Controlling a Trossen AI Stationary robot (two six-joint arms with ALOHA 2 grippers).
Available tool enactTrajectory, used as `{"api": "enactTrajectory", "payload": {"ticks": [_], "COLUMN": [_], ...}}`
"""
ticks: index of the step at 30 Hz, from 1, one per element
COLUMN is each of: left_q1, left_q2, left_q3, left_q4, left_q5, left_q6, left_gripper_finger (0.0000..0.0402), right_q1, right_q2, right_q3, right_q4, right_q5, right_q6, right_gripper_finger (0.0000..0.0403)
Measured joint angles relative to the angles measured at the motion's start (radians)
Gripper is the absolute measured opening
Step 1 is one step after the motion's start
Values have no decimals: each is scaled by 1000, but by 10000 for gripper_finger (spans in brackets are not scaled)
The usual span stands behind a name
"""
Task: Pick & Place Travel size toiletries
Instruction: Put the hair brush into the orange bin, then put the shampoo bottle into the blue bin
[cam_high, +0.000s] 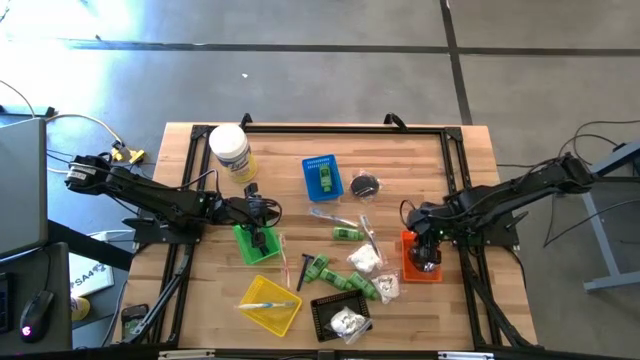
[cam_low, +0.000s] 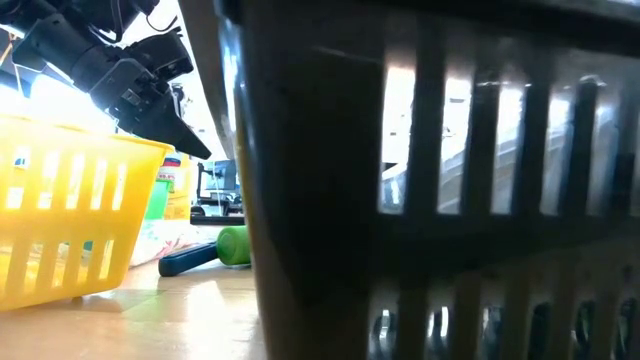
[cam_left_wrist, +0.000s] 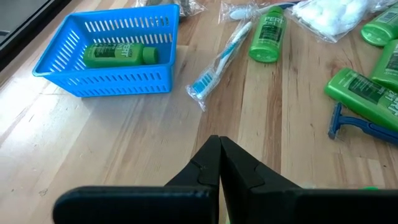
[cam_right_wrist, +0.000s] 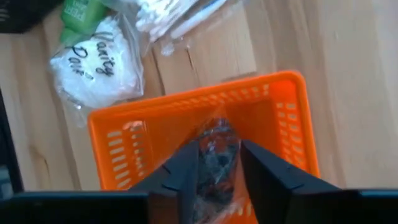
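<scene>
Over the orange basket (cam_high: 412, 272) at the table's right, my right gripper (cam_high: 428, 252) points down, open. A clear packet of small dark pieces (cam_right_wrist: 216, 149) lies in that basket between its fingers. My left gripper (cam_left_wrist: 219, 148) is shut and holds nothing; it hangs over the green basket (cam_high: 246, 246) left of centre. Green bottles (cam_high: 347, 233) (cam_high: 362, 285), white packets (cam_high: 363, 260) and a toothbrush (cam_left_wrist: 217, 68) lie loose on the wood. One green bottle (cam_left_wrist: 118, 55) lies in the blue basket (cam_high: 322, 176). My right gripper comes from above into the orange basket, one finger (cam_right_wrist: 183, 171) on each side of the clear packet. I cannot tell whether they touch the packet, which lies on the basket's floor.
A white jar with a yellow label (cam_high: 231, 150) stands at the far left. The yellow basket (cam_high: 270, 304) and the black basket (cam_high: 340, 318) sit at the near edge; the black one fills most of the low view. A round black piece (cam_high: 365, 184) lies beside the blue basket, a blue razor (cam_left_wrist: 364, 124) among the bottles.
</scene>
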Motion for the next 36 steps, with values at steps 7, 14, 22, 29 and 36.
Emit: {"api": "enactTrajectory", "payload": {"ticks": [7,14,22,29,36], "left_q1": [0,0,0,0,0], "left_q2": [0,0,0,0,0], "left_q3": [0,0,0,0,0], "left_q4": [1,3,2,6,5], "left_q5": [0,0,0,-1,-1], "left_q6": [0,0,0,27,27], "left_gripper_finger": [0,0,0,0,0], "right_q1": [0,0,-1,-55,-223], "right_q2": [-17,-55,-110,-87,-70], "right_q3": [8,65,83,83,-41], "right_q4": [-6,31,230,542,876], "right_q5": [-25,-15,74,-82,-255], "right_q6": [-12,-68,-257,-491,-587], "right_gripper_finger": [147,127,44,3,3]}}
